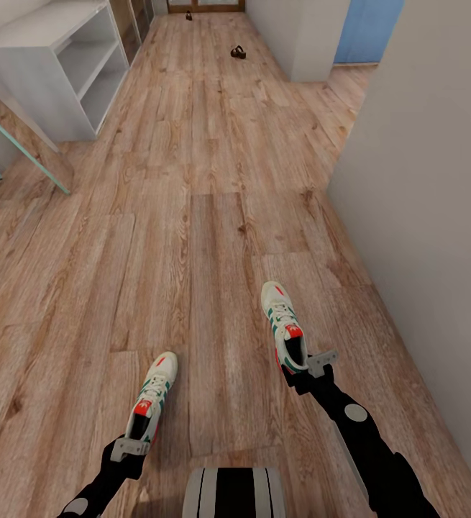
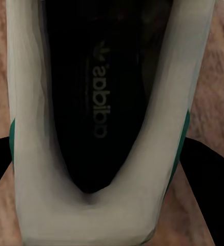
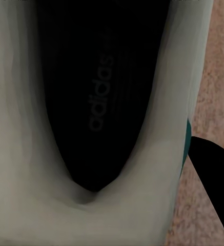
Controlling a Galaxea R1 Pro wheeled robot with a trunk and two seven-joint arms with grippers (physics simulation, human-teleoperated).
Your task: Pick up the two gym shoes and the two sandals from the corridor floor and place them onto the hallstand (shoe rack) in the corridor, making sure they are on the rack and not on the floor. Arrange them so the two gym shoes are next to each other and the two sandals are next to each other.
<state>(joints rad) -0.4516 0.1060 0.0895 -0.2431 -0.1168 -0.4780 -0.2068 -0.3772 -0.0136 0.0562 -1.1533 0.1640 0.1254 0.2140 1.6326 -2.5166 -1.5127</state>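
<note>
Gym shoes — left sneaker [image 1: 151,399] heel in left gripper [image 1: 129,450], right sneaker [image 1: 284,327] heel in right gripper [image 1: 314,367]; jaws closed on heel collars. Likely light, soft-walled; heel rim firmest hold — toes forward of claws.

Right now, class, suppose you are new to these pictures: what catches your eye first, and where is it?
Two gym shoes stand out, one at the heel in the left gripper, one in the right gripper, over the corridor floor. Far down the corridor lie two dark sandals, with the hallstand on the left.
</note>
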